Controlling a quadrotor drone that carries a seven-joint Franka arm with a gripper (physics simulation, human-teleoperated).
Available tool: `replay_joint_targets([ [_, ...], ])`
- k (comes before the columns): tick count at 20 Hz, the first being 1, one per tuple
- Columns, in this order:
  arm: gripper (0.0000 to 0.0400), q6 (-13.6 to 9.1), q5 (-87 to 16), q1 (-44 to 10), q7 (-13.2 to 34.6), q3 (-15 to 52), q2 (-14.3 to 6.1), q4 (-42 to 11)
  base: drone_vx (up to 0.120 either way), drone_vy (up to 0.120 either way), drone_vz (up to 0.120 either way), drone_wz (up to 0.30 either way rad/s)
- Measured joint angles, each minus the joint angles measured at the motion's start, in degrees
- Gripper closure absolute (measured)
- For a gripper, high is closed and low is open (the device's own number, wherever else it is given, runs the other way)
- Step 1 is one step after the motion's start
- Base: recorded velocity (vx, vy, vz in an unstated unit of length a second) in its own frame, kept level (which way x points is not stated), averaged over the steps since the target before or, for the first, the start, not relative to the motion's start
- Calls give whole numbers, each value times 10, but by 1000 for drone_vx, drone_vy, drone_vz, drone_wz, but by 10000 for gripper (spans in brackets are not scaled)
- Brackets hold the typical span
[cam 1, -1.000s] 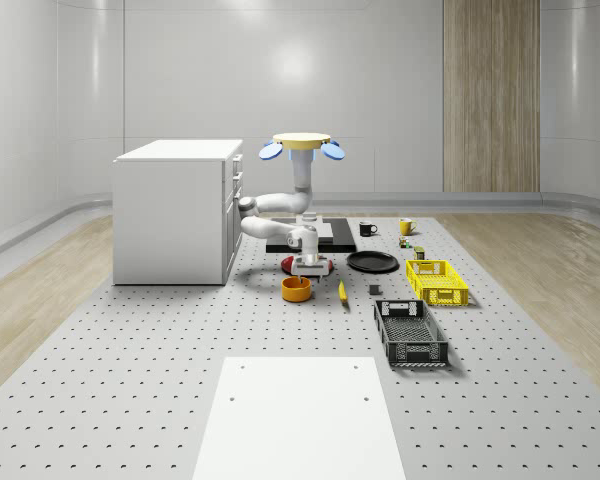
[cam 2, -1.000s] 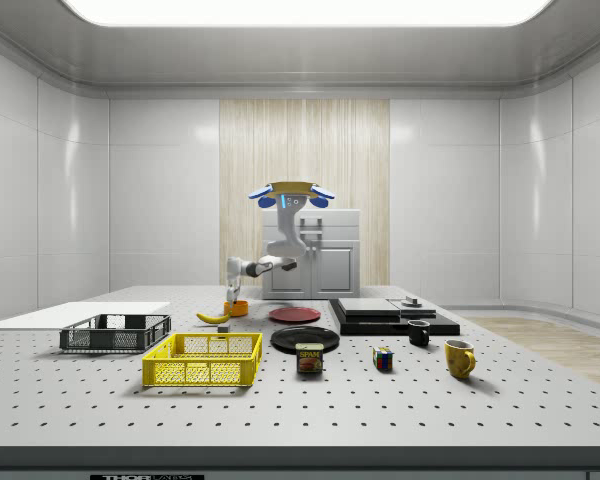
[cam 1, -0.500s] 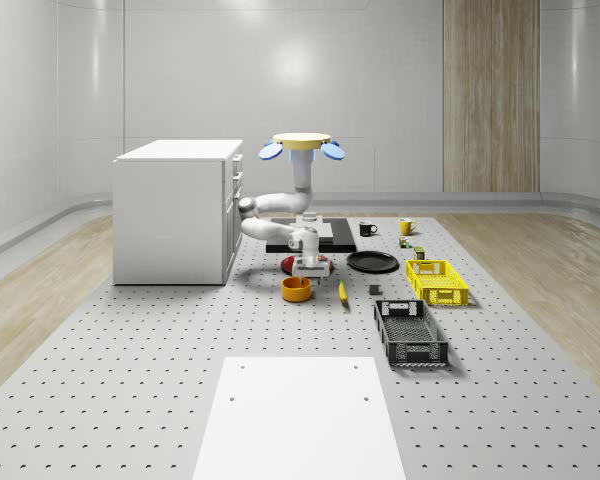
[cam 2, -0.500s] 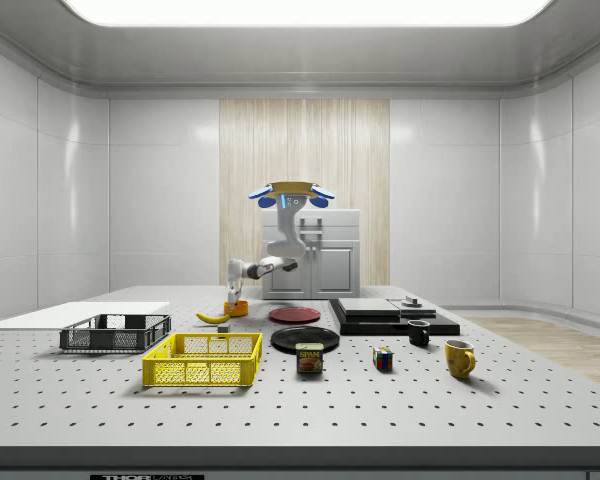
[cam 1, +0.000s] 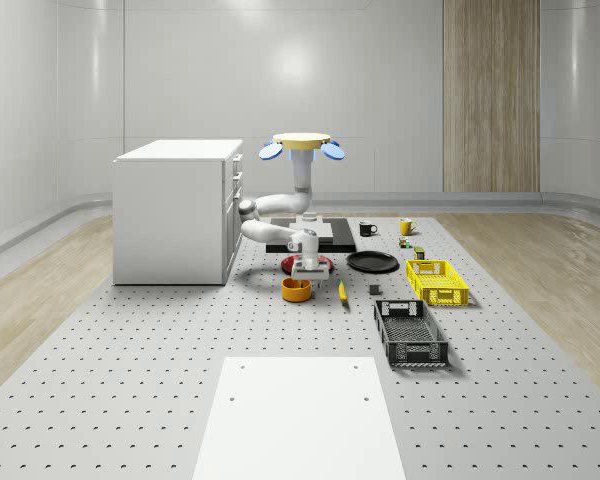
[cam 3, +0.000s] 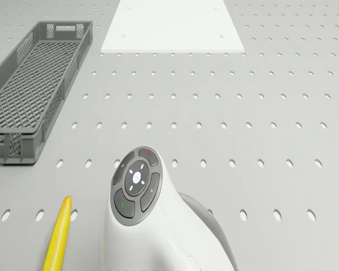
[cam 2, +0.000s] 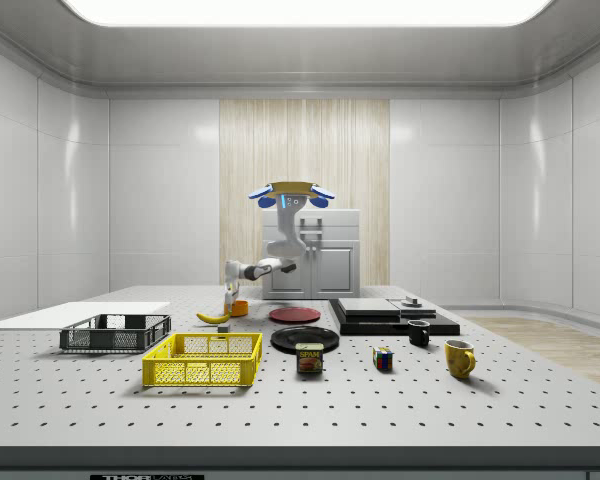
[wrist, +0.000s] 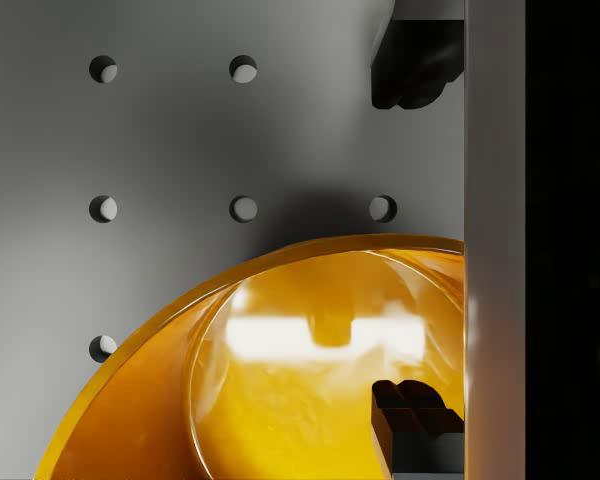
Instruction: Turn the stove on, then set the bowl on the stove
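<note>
The orange bowl (cam 1: 296,289) (cam 2: 239,307) (wrist: 310,370) stands on the perforated table in front of the red plate. The black stove (cam 1: 313,234) (cam 2: 390,315) lies behind it, under the hovering drone (cam 1: 301,146) (cam 2: 290,193). The arm reaches down from the drone to the bowl. My gripper (cam 1: 308,268) (cam 2: 230,297) (wrist: 415,240) is open just above the bowl's rim. In the wrist view one fingertip (wrist: 415,420) is over the bowl's inside and the other fingertip (wrist: 410,60) is outside the rim, over the table.
A white cabinet (cam 1: 175,210) stands at the whole-scene view's left. A red plate (cam 1: 305,263), a black plate (cam 1: 372,262), a banana (cam 1: 342,291) (cam 3: 57,237), a yellow basket (cam 1: 436,281) and a dark crate (cam 1: 410,332) (cam 3: 28,84) surround the bowl. A white sheet (cam 1: 298,415) lies in front.
The gripper has sunk slightly toward the bowl and shifted a little to the side view's left. The drone holds its place over the stove.
</note>
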Motion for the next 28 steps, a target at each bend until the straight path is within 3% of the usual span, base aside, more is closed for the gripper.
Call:
replay_joint_targets([
  [15, 0, 3, -22, -6, -4, -19, 13, 16, 0, 0, 0, 0],
  [18, 146, 3, -23, -3, -6, -20, 14, 16, 0, 0, 0, 0],
  [20, 206, 2, -23, -2, -7, -20, 15, 16, 0, 0, 0, 0],
  [23, 256, 1, -24, -1, -8, -20, 16, 16, 0, 0, 0, 0],
  [28, 287, -3, -21, 2, -10, -16, 18, 13, 0, 0, 0, 0],
])
